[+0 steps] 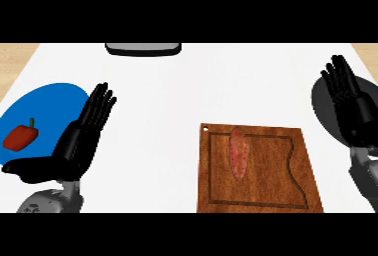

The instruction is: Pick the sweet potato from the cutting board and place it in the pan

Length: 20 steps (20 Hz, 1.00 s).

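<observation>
Sweet potato [239, 154] (lengthwise) mid-board [295, 172]

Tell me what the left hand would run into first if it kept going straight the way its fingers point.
Probably nothing nearby: the left hand points up the white counter, passing right of the blue plate. The grey object at the far edge lies further right, though depth is unclear.

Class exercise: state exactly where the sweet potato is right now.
In the head view, the sweet potato lies lengthwise on the wooden cutting board, left of its middle, at lower centre-right, between the two hands and untouched.
</observation>
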{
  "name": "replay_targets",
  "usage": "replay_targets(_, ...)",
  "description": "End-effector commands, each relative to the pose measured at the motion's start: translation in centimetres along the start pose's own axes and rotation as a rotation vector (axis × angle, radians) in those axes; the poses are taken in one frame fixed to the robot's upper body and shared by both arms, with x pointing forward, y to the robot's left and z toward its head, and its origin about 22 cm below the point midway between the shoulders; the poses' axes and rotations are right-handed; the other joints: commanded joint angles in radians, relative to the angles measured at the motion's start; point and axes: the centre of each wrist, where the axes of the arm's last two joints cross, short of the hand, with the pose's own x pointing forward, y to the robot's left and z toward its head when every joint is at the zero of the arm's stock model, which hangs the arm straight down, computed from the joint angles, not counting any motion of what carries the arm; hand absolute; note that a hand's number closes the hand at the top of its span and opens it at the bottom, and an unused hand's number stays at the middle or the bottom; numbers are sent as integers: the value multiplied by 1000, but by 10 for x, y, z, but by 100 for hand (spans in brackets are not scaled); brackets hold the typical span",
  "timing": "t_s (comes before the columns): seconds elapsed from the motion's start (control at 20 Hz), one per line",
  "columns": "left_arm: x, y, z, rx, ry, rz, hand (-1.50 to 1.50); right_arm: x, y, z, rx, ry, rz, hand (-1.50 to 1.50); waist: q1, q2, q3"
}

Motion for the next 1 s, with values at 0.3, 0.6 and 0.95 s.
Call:
replay_targets(0.3, -33, -13, 13, -74, 276, 66, 0, 75, 24, -48, 448, -317, 740, 150, 70, 7, -40)
replay_targets(0.6, -41, -32, 3, -48, 375, 142, 0, 32, 131, -40, 430, -494, 540, -150, 13, 28, 7)
replay_targets(0.95, -36, -12, 8, -69, 392, 135, 0, 44, 140, -30, 774, -238, 1059, -150, 9, 10, 0)
